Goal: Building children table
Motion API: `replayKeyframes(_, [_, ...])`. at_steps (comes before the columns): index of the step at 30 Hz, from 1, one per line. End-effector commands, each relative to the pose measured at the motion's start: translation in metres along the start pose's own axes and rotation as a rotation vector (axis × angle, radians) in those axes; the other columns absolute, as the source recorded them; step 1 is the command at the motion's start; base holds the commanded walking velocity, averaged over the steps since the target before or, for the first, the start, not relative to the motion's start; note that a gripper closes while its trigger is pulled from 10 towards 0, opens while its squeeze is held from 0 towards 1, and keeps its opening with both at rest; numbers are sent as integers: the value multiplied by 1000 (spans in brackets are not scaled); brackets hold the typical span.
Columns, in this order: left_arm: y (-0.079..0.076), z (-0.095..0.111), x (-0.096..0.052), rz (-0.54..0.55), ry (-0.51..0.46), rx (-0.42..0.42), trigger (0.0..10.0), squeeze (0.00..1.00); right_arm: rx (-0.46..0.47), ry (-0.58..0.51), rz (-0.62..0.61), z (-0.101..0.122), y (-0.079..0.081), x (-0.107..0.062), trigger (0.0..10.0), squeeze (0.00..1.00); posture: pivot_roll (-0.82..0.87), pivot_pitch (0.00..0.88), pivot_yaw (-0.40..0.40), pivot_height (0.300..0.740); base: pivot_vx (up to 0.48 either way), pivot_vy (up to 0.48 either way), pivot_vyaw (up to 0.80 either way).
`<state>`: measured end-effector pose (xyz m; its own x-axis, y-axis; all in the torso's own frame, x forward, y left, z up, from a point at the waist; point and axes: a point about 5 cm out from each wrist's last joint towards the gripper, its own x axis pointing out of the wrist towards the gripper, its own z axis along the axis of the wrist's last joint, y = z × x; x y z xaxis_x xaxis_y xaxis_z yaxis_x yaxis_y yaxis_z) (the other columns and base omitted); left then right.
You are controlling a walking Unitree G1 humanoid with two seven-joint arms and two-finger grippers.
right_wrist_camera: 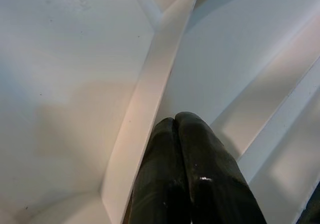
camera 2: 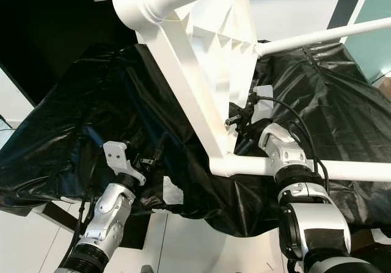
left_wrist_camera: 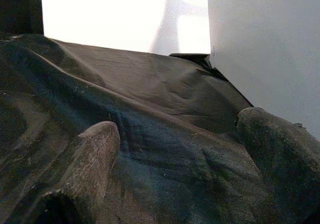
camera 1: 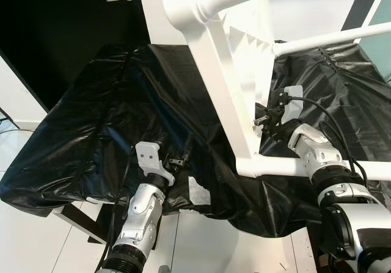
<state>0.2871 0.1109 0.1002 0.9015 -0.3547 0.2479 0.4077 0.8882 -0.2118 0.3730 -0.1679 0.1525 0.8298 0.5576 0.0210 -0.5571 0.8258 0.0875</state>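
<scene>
Table frame [camera 1: 223, 96], white and tilted across the frame's centre over the black-sheeted bench [camera 1: 110, 120], may topple since the right gripper [right_wrist_camera: 175, 124], fingers pressed together, only nudges its rib while the left gripper [left_wrist_camera: 175, 159] hovers spread over the sheet.

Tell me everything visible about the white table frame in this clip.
The white table frame looks like moulded plastic: a thick round tube at the top, a flat sloping panel with triangular ribs and thinner round bars running off towards the robot's right. It stands tilted over a table draped in black plastic sheet. The right tool, fingers shut together, presses against a ribbed inner face. The left tool hovers open over the sheet beside the frame, apart from it.
</scene>
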Motion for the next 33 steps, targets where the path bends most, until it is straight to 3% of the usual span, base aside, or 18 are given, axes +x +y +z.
replayKeyframes(1, [-11, -1, -1, -218, -4, 10, 10000, 0, 38, 26, 24, -15, 6, -2, 10000, 0, -35, 0, 38, 740, 0, 0, 0])
replayKeyframes(8, [-11, 1, 3, -229, -13, 14, 10000, 0, 75, 27, 26, -40, 22, -14, 10000, 0, -57, 0, 41, 740, 0, 0, 0])
replayKeyframes(15, [-14, 0, 5, -242, -13, 8, 10000, 0, 86, 18, -73, -48, 13, -28, 10000, 0, -70, 0, 48, 740, 0, 0, 0])
replayKeyframes(21, [-15, 0, 5, -251, -9, 12, 10000, 0, 42, -8, -200, -50, 0, -45, 10000, 0, -71, 0, 51, 740, 0, 0, 0])
replayKeyframes(33, [-13, 0, 4, -251, -8, 22, 10000, 0, -4, -107, -353, -55, 8, -59, 10000, 0, -77, 0, 58, 740, 0, 0, 0])
